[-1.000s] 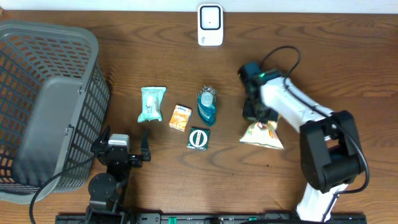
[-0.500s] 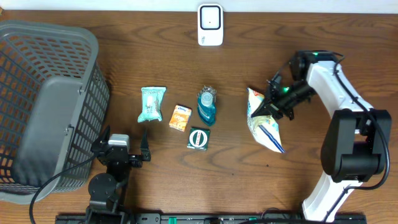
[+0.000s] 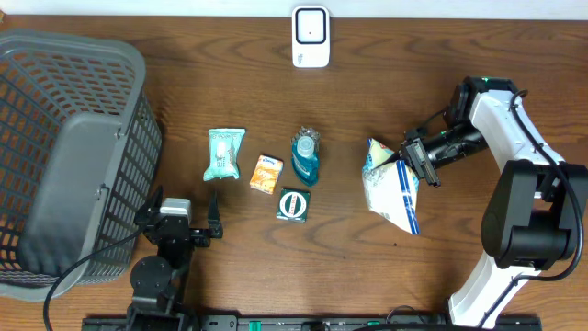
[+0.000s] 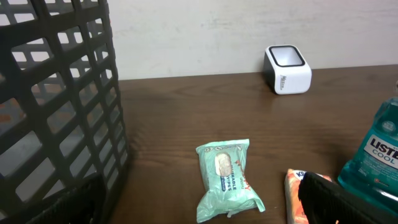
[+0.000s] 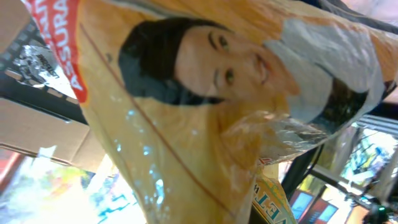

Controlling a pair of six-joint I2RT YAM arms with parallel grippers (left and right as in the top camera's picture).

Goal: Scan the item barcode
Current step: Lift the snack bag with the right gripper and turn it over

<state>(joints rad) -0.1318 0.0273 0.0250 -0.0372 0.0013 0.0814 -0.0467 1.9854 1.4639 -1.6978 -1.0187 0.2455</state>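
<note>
The right gripper is pressed together on the top edge of the snack bag, pinching the crimped seam. The bag hangs slanted below it over the right half of the tabletop, its white and blue side facing up. Whether its lower corner touches the wood cannot be told. In the right wrist view the bag's orange face fills the picture, printed with a smiling dark-haired person and a red band of lettering. The scanner, a small white block with a dark window, stands upright at the middle of the far edge, well apart from the bag. The left gripper is held well up near the near edge, left of centre, with its fingers spread wide and nothing between them. Just beyond it lies a row of goods around the middle of the tabletop: a pale green wipes pack, a small orange box, a blue mouthwash bottle standing upright, and a green tin just nearer the near edge. A grey mesh basket takes up the left edge.
</note>
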